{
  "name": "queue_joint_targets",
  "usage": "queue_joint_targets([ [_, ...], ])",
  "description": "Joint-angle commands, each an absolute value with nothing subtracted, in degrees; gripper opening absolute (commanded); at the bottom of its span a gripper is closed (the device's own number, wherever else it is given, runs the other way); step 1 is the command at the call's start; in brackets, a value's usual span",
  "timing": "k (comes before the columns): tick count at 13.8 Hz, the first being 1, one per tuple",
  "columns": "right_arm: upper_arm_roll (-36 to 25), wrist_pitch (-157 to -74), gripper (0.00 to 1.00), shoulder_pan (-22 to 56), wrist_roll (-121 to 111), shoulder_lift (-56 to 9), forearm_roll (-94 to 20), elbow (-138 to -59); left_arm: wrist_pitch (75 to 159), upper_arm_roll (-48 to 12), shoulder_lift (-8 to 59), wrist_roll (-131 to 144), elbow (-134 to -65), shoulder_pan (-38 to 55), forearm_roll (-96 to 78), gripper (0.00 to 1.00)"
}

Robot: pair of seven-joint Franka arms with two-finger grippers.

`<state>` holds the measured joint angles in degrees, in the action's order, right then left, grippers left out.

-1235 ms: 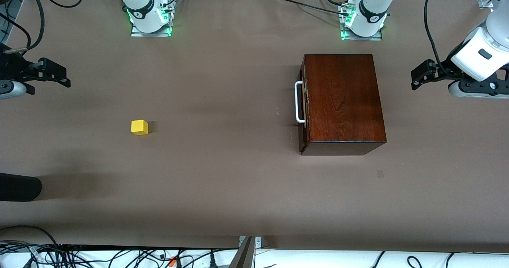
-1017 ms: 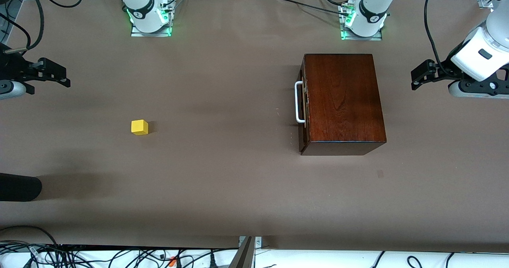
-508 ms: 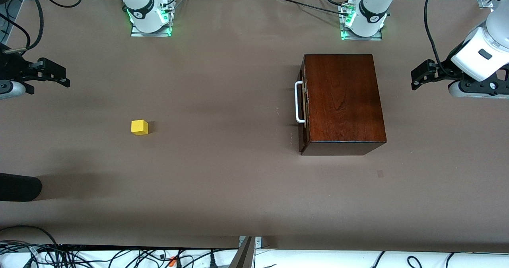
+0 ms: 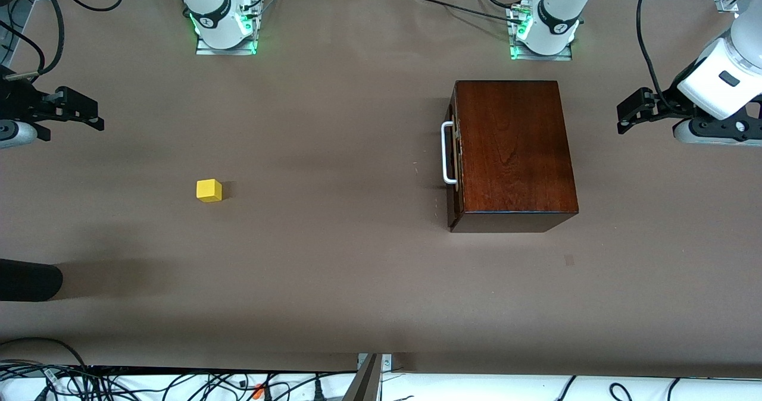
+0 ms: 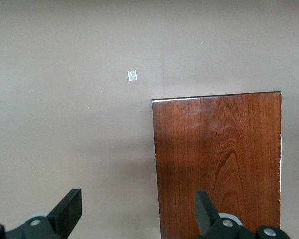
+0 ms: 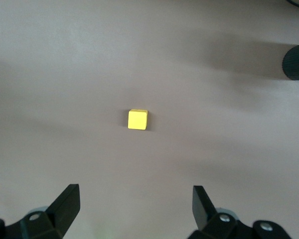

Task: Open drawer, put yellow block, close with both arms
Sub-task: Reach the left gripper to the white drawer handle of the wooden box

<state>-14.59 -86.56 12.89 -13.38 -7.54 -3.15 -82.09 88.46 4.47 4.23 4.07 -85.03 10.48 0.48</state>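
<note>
Drawer [image 4: 453,157] shut; yellow block [image 4: 209,190] untouched; pincers apart.

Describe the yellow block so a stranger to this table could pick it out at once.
Start at the dark wooden box toward the left arm's end of the brown table, then look along the table toward the right arm's end. There the yellow block sits alone on bare tabletop, touching nothing. It is a small bright cube, far smaller than the box, and the only yellow thing there.
</note>
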Motion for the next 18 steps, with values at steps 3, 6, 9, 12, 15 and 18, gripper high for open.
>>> queue_joint_targets([
  [3, -14.7, -85.6, 1.00, 12.7, -12.7, -7.6, -2.7, -81.0, 87.1, 3.5, 3.3, 6.7, -86.0, 9.4, -2.0, 1.00],
  [6, -14.7, -85.6, 1.00, 12.7, -12.7, -7.6, -2.7, -81.0, 87.3, -3.1, 3.5, 13.8, -86.0, 9.5, -2.0, 1.00],
  [9, -14.7, -85.5, 1.00, 12.7, -12.7, -7.6, -2.7, -81.0, 88.6, -13.4, 5.4, 25.2, -86.1, 9.5, -1.1, 1.00],
  [12, -14.7, -85.5, 1.00, 12.7, -12.8, -7.6, -2.7, -81.0, 91.1, -21.2, 7.7, 36.0, -85.9, 11.2, 1.4, 1.00],
  [15, -14.7, -85.5, 1.00, 12.7, -12.8, -7.6, -2.7, -81.0, 92.9, -23.3, 10.9, 46.6, -85.8, 18.2, 6.5, 1.00],
  [18, -14.7, -85.5, 1.00, 12.7, -12.8, -7.6, -2.7, -81.0, 94.2, -23.3, 14.3, 51.3, -86.1, 23.2, 10.4, 1.00],
])
